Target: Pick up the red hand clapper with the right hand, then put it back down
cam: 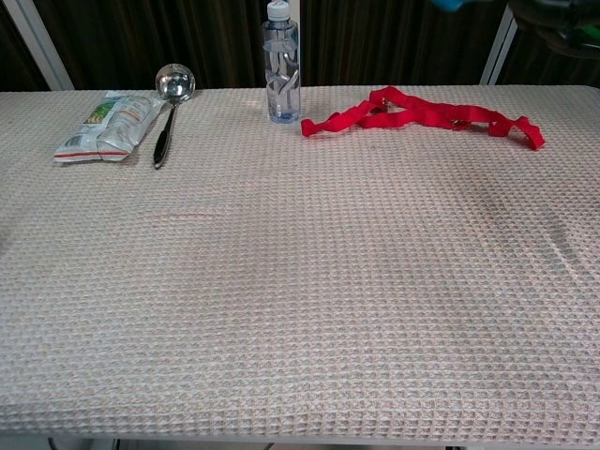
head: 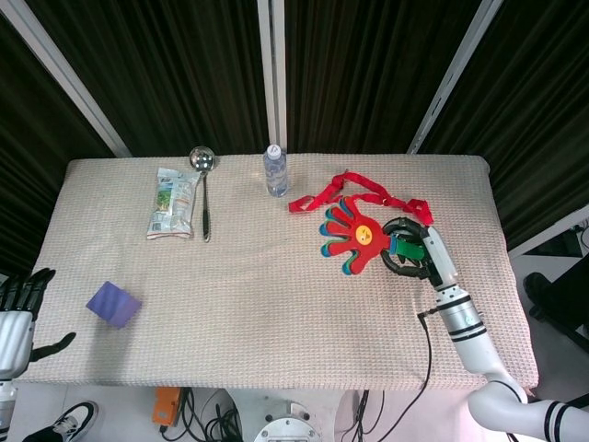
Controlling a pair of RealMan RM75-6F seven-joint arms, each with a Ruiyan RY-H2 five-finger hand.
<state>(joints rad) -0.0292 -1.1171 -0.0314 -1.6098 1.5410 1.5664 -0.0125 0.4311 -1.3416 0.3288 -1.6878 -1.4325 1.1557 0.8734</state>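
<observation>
The red hand clapper (head: 351,235), hand-shaped with blue and green layers under the red one, is lifted above the table's right side. My right hand (head: 411,250) grips its green handle. In the chest view only a blue sliver of the clapper (cam: 453,4) and a dark part of the right hand (cam: 562,19) show at the top edge. My left hand (head: 20,308) hangs off the table's near left corner, fingers spread and holding nothing.
A red ribbon (head: 354,191) lies behind the clapper. A water bottle (head: 275,170) stands at the back centre. A ladle (head: 203,189) and a snack packet (head: 173,203) lie at the back left. A purple block (head: 114,303) sits near the front left.
</observation>
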